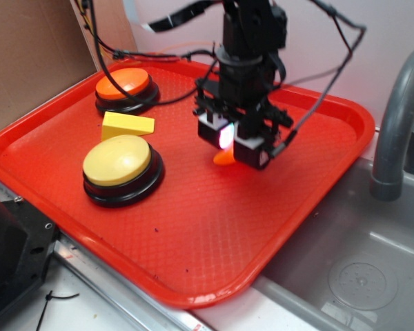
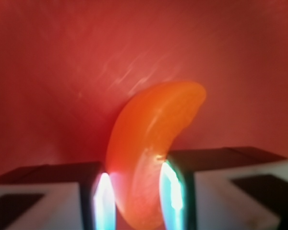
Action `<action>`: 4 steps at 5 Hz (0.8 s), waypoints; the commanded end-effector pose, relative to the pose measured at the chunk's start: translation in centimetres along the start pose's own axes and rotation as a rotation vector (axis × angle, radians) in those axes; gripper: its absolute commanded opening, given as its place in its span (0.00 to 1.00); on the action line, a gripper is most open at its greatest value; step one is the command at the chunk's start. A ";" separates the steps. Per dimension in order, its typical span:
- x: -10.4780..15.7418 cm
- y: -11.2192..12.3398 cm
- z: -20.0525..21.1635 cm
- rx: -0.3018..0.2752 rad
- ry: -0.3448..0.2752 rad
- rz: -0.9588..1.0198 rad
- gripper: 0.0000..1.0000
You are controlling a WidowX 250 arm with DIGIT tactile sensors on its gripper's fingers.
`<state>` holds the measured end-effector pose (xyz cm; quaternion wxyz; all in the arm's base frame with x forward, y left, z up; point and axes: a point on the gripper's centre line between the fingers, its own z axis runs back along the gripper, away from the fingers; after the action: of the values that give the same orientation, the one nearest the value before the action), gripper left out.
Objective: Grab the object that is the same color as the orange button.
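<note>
Red tray (image 1: 193, 234), steel sink (image 1: 359, 262), tool (image 1: 229, 146) gripping crescent (image 2: 149, 158)

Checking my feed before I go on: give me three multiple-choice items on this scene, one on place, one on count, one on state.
1. Where is the yellow wedge block?
A. between the two buttons
B. in the sink
C. under the tool

2. How many domed buttons are on the red tray?
A. one
B. two
C. four

3. What is the tool doing?
A. open over the yellow button
B. shut on the orange crescent
C. out of sight

Answers: 1 A, it lies between the orange button and the yellow button. 2 B, just those two. 3 B, the wrist view shows the orange crescent between both fingers.
</note>
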<state>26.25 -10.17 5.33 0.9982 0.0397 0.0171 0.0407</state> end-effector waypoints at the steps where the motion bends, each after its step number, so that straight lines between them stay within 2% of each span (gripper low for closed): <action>1: -0.9 3.2 8.1 -0.078 -0.159 0.089 0.00; 2: -2.1 4.8 10.7 -0.083 -0.195 0.109 0.00; 3: -3.7 7.3 12.8 -0.124 -0.185 0.154 0.00; 4: -4.8 8.5 14.0 -0.115 -0.182 0.176 0.00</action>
<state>21.05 -3.43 18.72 0.9913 -0.0069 -0.0460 0.1231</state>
